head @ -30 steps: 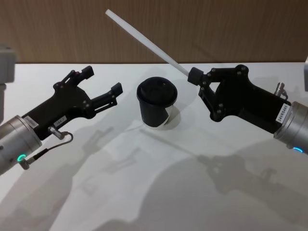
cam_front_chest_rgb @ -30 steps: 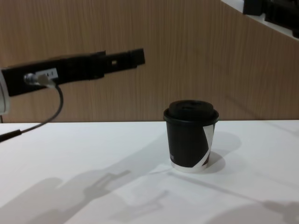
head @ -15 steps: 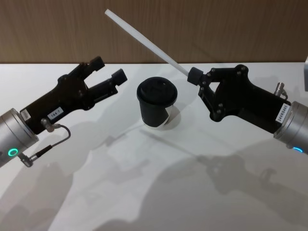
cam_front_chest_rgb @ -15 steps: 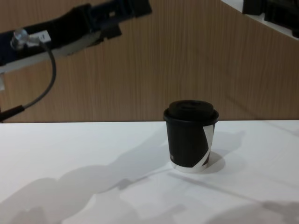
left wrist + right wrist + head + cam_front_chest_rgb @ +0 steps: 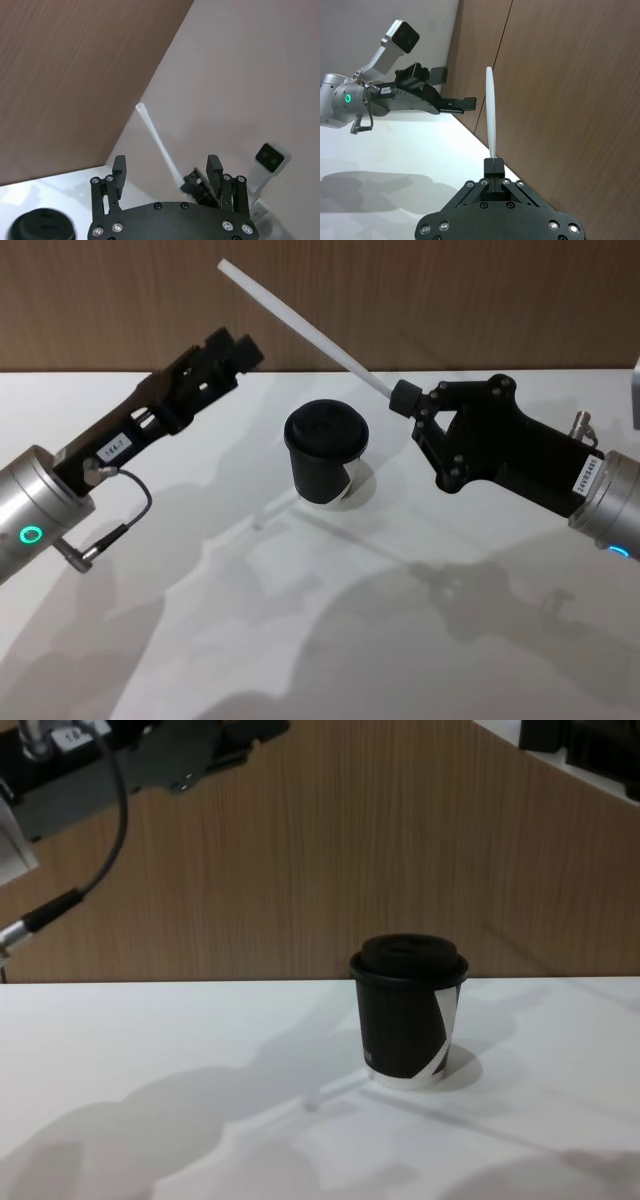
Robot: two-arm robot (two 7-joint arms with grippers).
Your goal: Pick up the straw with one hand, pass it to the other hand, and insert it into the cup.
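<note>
Your right claw (image 5: pixel 404 399) is clamped on the straw (image 5: pixel 305 330), pinching it at its lower end with the fingers closed together. From the right wrist view you can see the two tips meeting around the white tube. The straw is held in the air on a slant: from the grip it runs up and toward the robot's left, and its free end shows in front of the wooden wall (image 5: pixel 480 300).

Your left claw (image 5: pixel 235 347) is raised above the surface (image 5: pixel 300 640) on the robot's left side, its arm reaching up and inward. Its fingers (image 5: pixel 119 169) stand apart with nothing between them. From the left wrist view the straw lines up in the gap between those two fingers, but farther off (the head view shows a clear gap between the fingertips and the tube, so they are near it and not touching). The tips sit beside the upper half of the straw, on the side nearer the robot.

The cup (image 5: pixel 325 455) stands upright on the surface between your two arms, black lid on, with the white curved stripe and the white base rim facing the robot. It is lower than both claws, and the straw's gripped end sits up and to the robot's right of the lid, apart from it. In the chest view the cup stands alone on the surface, with the left arm crossing high at the upper left (a thin grey cable (image 5: pixel 140 508) loops off its wrist).
</note>
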